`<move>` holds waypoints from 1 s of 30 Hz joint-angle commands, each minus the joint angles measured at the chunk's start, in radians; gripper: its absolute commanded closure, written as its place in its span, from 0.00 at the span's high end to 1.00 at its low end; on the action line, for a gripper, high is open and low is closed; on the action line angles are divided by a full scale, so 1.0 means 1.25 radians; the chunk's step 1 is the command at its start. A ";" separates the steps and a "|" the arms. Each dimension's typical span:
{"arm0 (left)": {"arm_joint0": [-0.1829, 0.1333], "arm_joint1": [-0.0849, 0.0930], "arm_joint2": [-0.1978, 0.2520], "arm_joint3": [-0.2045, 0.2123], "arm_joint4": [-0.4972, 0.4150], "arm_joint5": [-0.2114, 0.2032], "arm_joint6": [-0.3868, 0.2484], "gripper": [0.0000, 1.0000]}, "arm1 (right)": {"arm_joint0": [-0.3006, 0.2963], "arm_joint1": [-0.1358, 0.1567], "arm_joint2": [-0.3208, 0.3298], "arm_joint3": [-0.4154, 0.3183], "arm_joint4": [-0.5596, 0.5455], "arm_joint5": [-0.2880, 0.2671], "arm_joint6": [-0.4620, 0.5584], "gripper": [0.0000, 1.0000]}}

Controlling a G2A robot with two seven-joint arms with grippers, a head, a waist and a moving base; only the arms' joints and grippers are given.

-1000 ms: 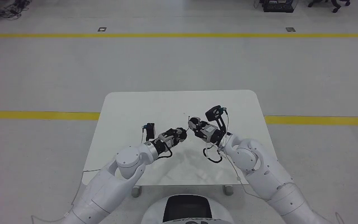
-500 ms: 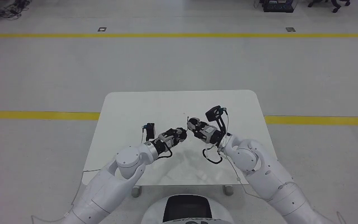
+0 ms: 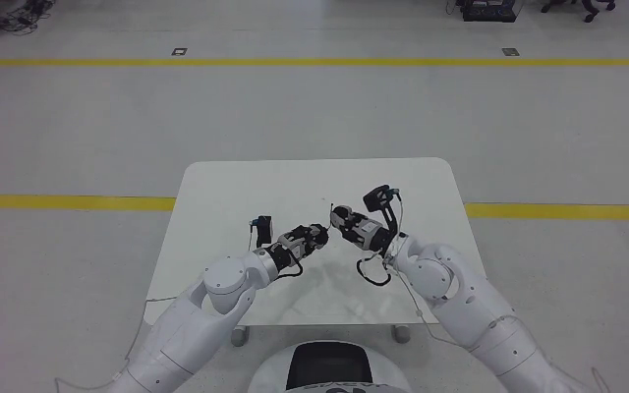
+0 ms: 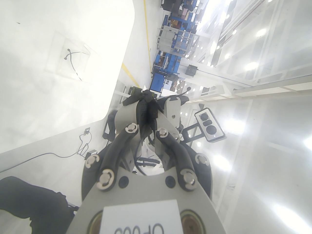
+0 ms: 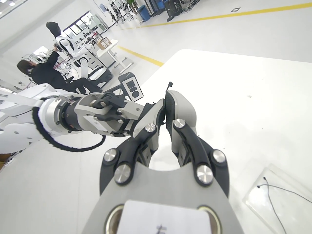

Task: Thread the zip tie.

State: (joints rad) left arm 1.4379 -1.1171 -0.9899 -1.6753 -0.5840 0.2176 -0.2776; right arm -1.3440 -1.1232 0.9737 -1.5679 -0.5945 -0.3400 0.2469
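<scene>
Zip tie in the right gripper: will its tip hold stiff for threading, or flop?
Probably springy rather than stiff: the zip tie is thread-thin, though the short stub protruding from the right gripper stands straight. Likely very light; could slip in the grip if pushed endwise.

Left gripper [image 4: 145,103] — pads pressed together, with a small black piece [image 4: 146,95] protruding at the tips, too blurred to identify. Just behind it is a white finger [image 4: 172,109] of the right gripper. On the table [image 4: 36,13] — a clear tray [image 4: 54,57] holding thin black ties [image 4: 72,62].
</scene>
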 commanded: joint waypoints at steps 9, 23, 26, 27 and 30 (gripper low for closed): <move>0.000 0.000 0.000 0.000 0.000 0.000 0.000 0.00 | 0.032 -0.002 -0.031 0.025 0.025 0.000 0.004 0.00; 0.000 0.000 0.000 0.000 0.000 0.000 0.000 0.00 | 0.040 0.006 -0.049 0.033 0.028 0.000 -0.009 0.92; 0.000 0.000 0.000 0.000 0.000 0.000 0.000 0.00 | 0.033 0.011 -0.045 0.023 0.016 0.000 -0.016 1.00; 0.000 0.000 0.000 0.000 0.000 0.000 0.000 0.00 | 0.031 0.013 -0.043 0.019 0.013 0.000 -0.018 1.00; 0.000 0.000 0.000 0.000 0.000 0.000 0.000 0.00 | 0.021 0.020 -0.034 0.004 0.005 0.000 -0.021 1.00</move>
State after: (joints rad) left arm 1.4379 -1.1171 -0.9899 -1.6753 -0.5840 0.2176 -0.2776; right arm -1.3135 -1.1016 0.9271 -1.5565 -0.5848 -0.3400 0.2207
